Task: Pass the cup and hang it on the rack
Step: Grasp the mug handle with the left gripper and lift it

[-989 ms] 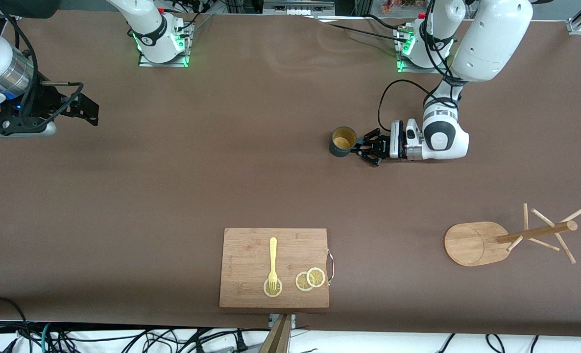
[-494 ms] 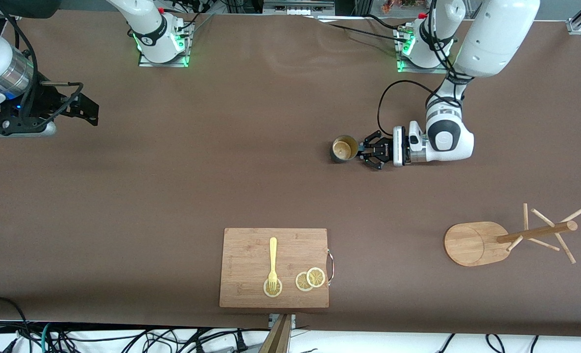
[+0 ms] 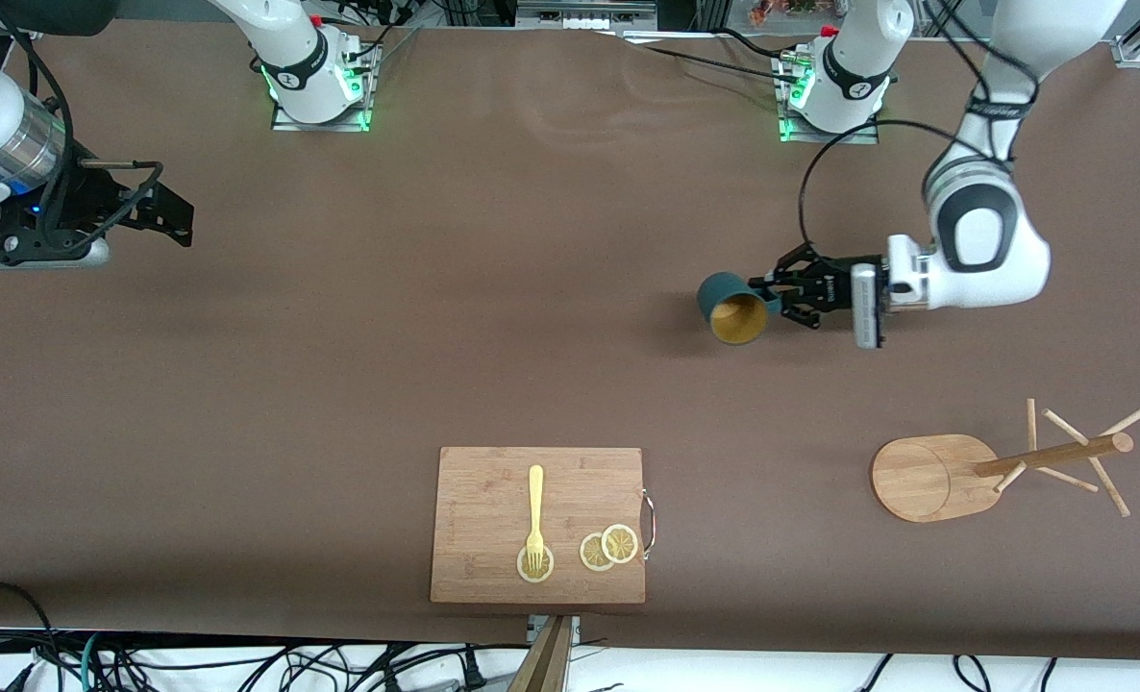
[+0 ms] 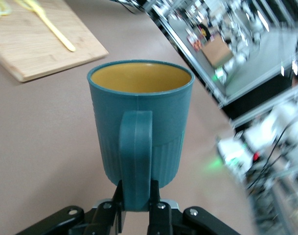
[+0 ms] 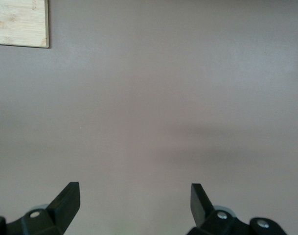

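Now our left hand (image 3: 772, 293) pinches the teal mug (image 3: 731, 308) by its handle, tipped over bare tabletop (image 3: 493, 317); we next carry it to the bamboo mug tree (image 3: 1003, 466), while the right hand (image 3: 171, 213) waits spread wide.

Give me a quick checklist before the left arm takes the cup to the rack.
1. Left gripper shut on the cup handle: ok.
2. Cup off the table: ok, tilted, mouth toward the front camera.
3. Rack upright, pegs free: ok.
4. Board apart from the rack: ok.
5. Right gripper open, waiting at its end of the table: ok.
6. Grip firm enough for hanging: cannot tell.
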